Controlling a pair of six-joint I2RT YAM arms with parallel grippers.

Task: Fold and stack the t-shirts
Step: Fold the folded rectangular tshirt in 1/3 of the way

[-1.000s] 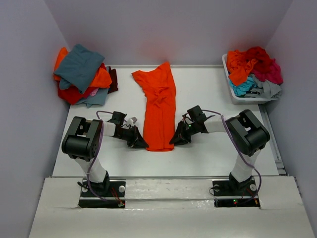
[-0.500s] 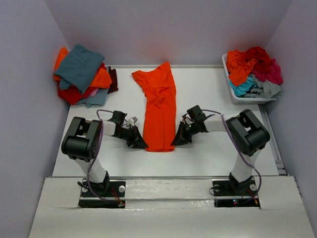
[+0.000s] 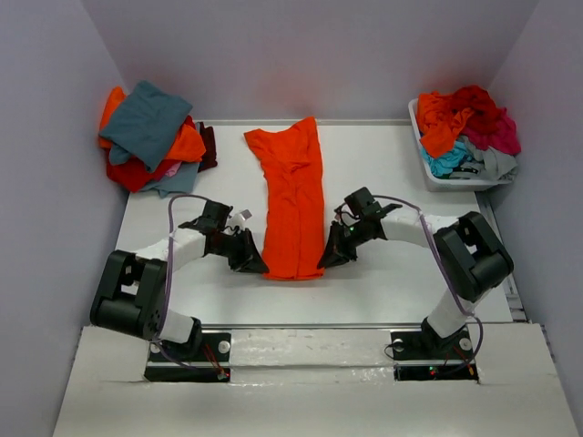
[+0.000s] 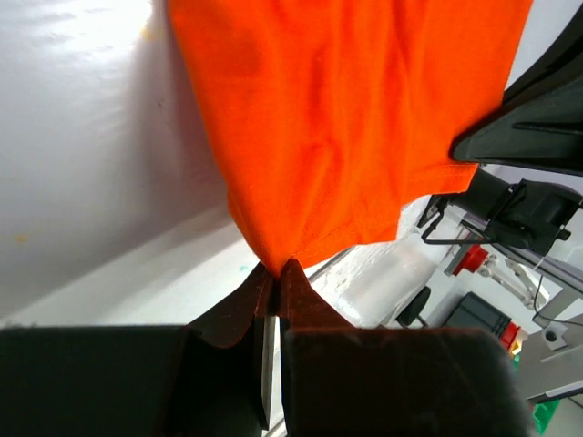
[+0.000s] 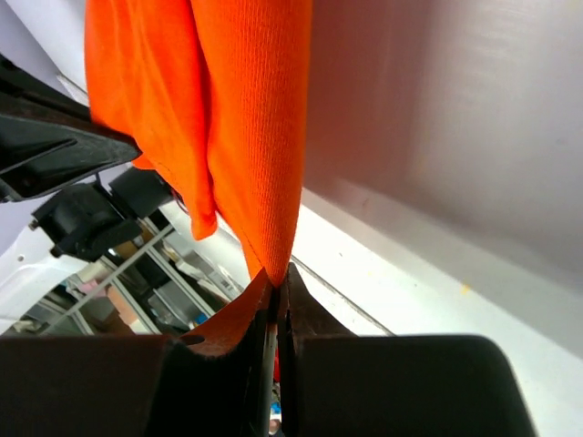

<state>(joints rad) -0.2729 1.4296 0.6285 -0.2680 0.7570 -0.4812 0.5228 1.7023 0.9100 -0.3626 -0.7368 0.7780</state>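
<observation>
Left fingers point(image 4: 232, 314) and right fingers point(image 5: 310, 319) are clenching the near hem corners of the orange t-shirt point(image 3: 291, 196) on the desk point(image 3: 392, 182); the fold is likely needing both carried far together.

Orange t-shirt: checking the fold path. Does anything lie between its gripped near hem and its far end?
Nothing visible. The left pincer and right pincer pinch near corners of the orange t-shirt; the shirt pile and white bin sit off to the sides.
</observation>
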